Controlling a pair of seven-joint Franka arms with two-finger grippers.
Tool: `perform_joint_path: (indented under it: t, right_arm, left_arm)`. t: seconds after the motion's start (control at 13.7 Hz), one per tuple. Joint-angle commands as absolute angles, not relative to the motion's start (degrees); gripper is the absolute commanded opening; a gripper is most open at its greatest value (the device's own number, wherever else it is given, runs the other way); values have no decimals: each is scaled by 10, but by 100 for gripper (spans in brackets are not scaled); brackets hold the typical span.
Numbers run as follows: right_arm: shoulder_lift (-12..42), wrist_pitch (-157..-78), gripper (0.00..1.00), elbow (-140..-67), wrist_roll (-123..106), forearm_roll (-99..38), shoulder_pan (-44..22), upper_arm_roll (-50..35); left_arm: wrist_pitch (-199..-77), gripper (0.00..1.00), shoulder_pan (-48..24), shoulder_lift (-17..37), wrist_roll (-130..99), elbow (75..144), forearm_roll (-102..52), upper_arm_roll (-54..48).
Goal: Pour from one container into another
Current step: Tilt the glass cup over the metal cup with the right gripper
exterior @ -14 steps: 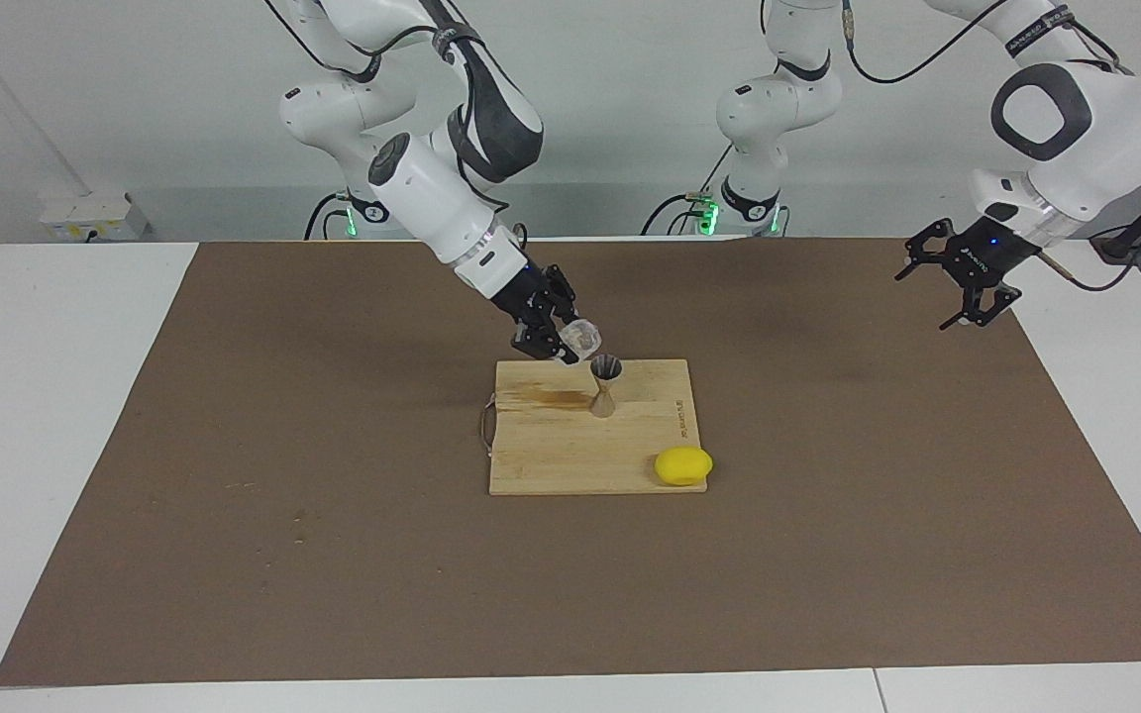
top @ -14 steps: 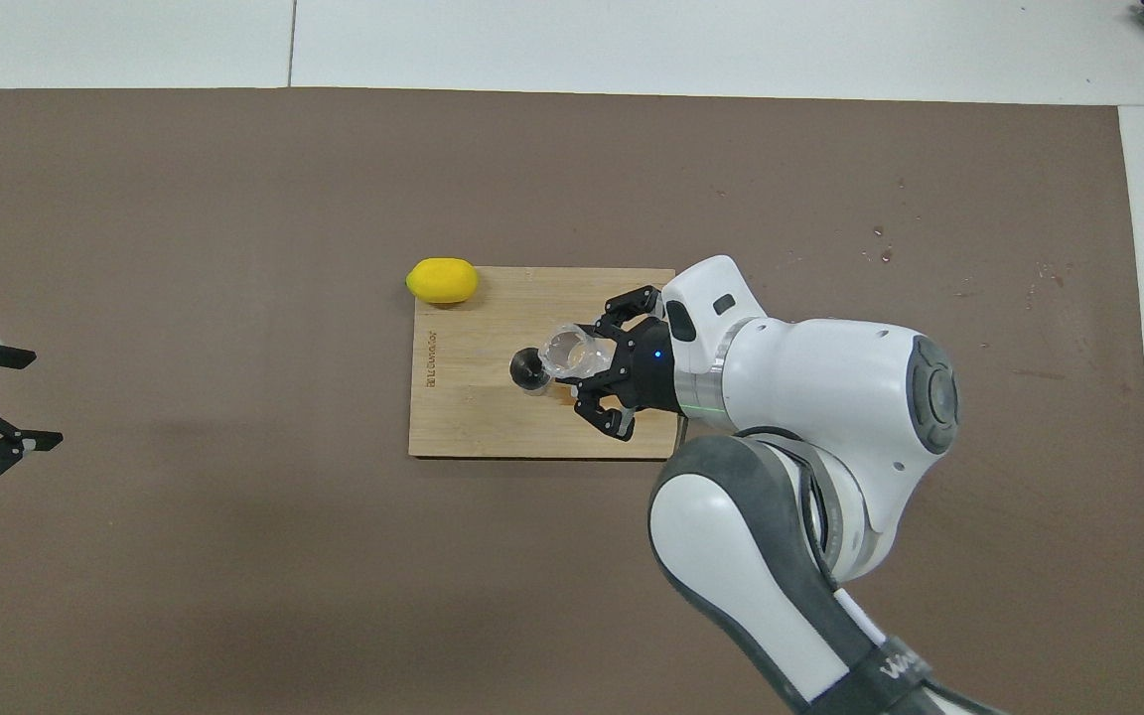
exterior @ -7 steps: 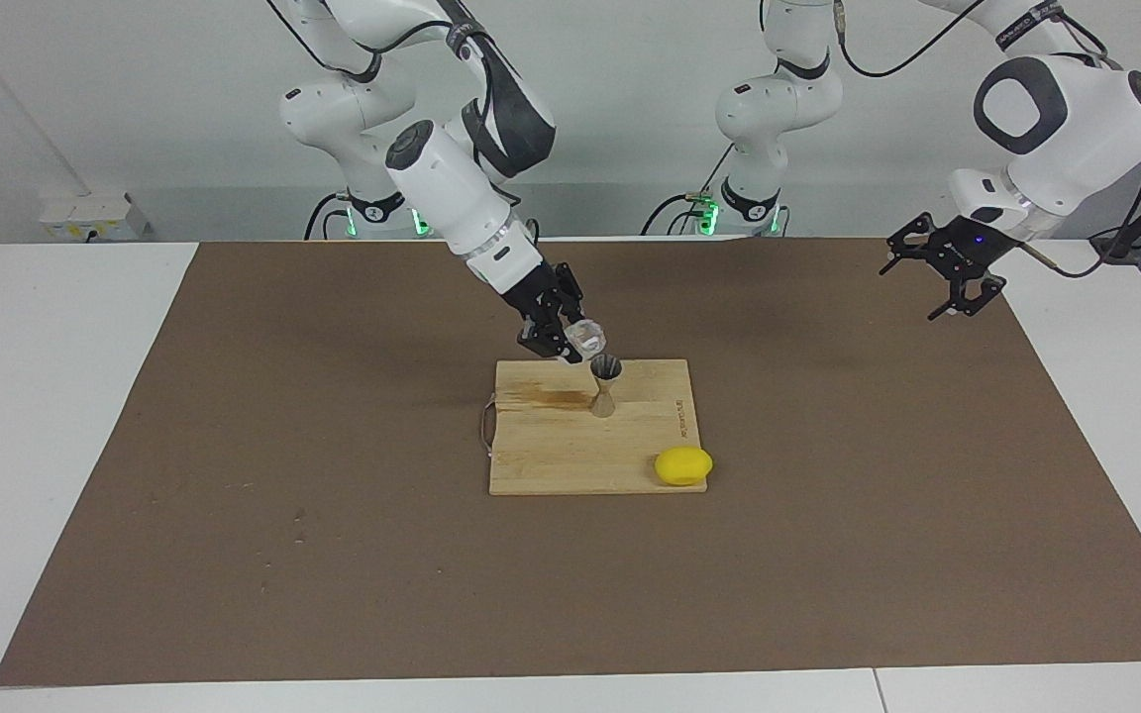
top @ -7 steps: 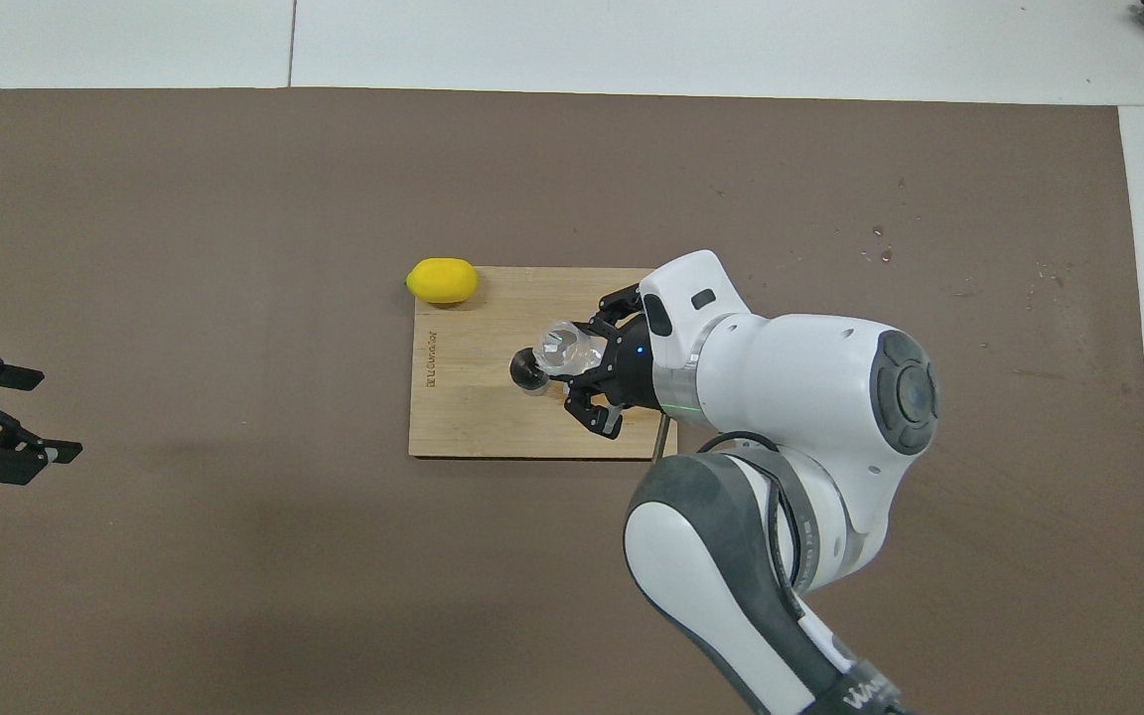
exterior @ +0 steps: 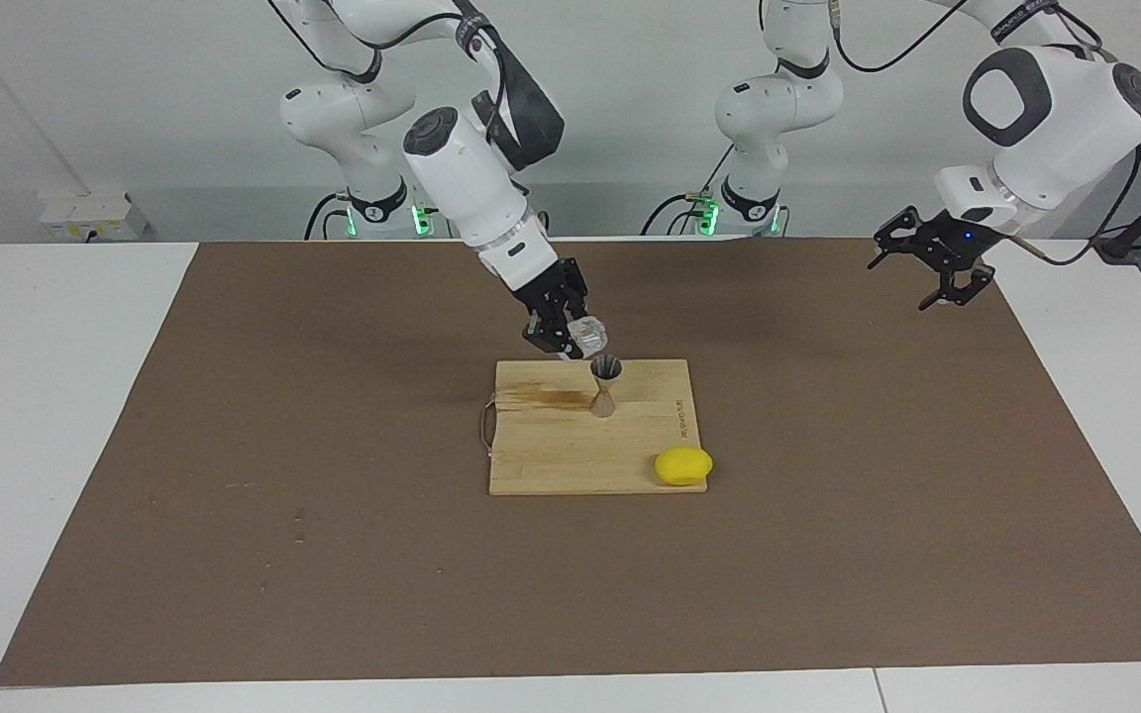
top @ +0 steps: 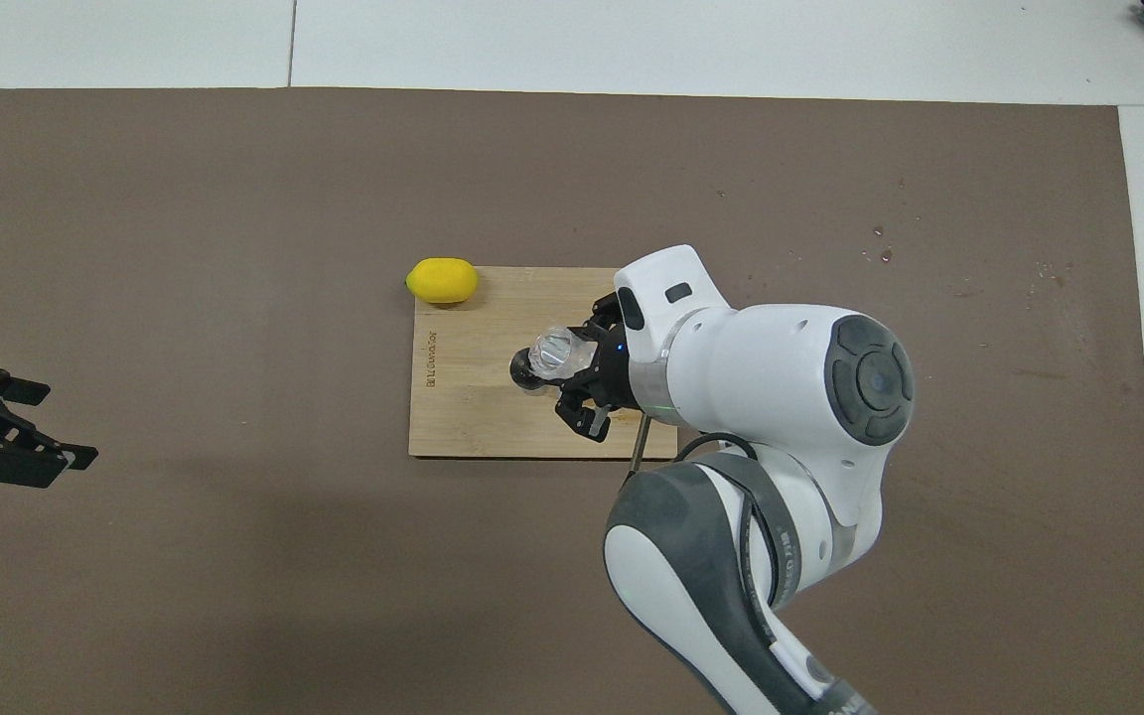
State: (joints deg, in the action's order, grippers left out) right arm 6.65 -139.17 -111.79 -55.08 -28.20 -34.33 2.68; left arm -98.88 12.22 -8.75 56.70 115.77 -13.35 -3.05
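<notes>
**One tilted cup, one narrow target**

One arm does the work: the right hand [exterior: 570, 332] is clamped on the clear glass cup [exterior: 586, 337], holding it tipped with its mouth turned down toward the metal jigger [exterior: 605, 385]. The jigger stands upright on the wooden cutting board [exterior: 551, 446], just below and beside the cup's lip. A lemon [exterior: 683, 465] lies at the board's corner, well apart from the hand. The left hand [exterior: 932, 267] waits with its jaws spread and nothing in them, over the brown mat [exterior: 234, 446] at its own end of the desk.

The main risk looks like a miss. The jigger's mouth is small, and the cup's lip sits off to one side of it, so the contents could run onto the board. The jigger also seems easy to topple: a narrow waist, a small foot, and the cup hanging close enough that a slight drop could knock it over. Whether anything is leaving the cup cannot be seen.
</notes>
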Motion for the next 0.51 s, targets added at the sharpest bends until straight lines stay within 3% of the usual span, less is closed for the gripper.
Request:
perform_joint_path:
  t: [0.0, 0.44]
  right_arm:
    - [74, -1371, 0, -1101, -518, -258, -346, 28]
    - [76, -1333, 0, -1076, -461, -193, -352, 28]
  left_arm:
    - [-984, 100, 109, -107, 528, 1172, -112, -25]
    - [-969, 100, 107, -125, 445, 1166, -85, -25]
